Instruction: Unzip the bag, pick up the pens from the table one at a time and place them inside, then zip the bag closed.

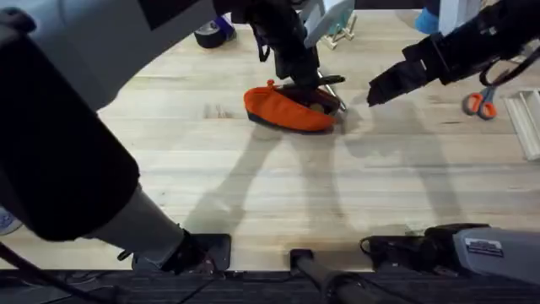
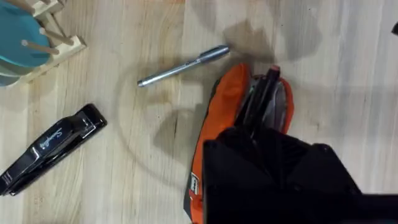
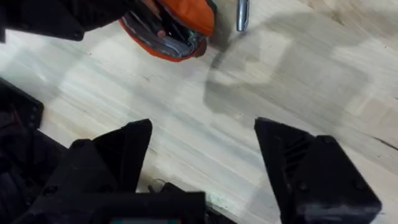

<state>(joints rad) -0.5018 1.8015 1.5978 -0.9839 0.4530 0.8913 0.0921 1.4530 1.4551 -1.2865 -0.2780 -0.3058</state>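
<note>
Orange bag lies unzipped mid-table with a dark pen inside, silver pen just beside its open end, left gripper above the bag, fingers unclear, right gripper nearby, spread apart

The right gripper hangs over the pale wooden plank tabletop, its two black jaws spread wide with bare wood between them. Farther off lies the soft orange fabric pouch, gaping open, with a silvery pen tip just beside it.
</note>
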